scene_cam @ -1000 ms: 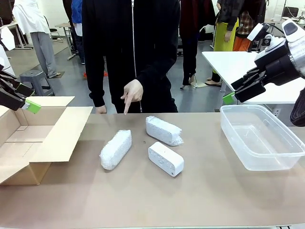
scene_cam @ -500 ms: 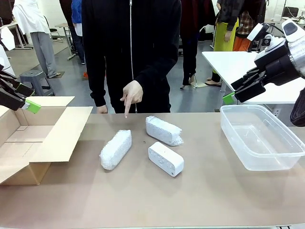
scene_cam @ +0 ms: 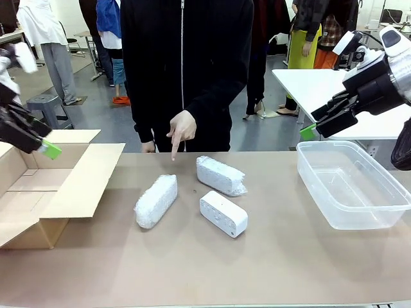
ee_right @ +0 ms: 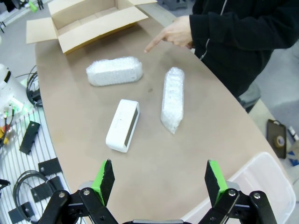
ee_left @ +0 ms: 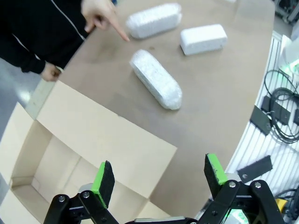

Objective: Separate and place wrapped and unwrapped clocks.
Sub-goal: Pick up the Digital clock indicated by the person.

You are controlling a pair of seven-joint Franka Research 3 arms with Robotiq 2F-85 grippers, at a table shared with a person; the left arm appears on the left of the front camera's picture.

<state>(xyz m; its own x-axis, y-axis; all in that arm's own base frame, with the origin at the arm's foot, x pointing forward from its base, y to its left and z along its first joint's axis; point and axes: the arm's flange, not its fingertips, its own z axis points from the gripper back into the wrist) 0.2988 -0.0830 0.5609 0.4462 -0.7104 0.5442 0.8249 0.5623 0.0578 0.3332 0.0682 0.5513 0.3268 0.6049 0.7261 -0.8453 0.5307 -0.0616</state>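
Two wrapped clocks in bumpy bubble wrap lie mid-table: one on the left, the other behind and to its right. The unwrapped clock, a smooth white block, lies in front of the second. A person's hand points a finger down at the table near the left bundle. My left gripper hangs open over the cardboard box. My right gripper hangs open above the tub's far left corner.
An open cardboard box stands at the table's left end. A clear plastic tub sits at the right end. The person in black stands at the far edge.
My left gripper has shifted slightly right and down over the box. The person has leaned a little to the right, finger still pointing. The right arm and the clocks have not moved.
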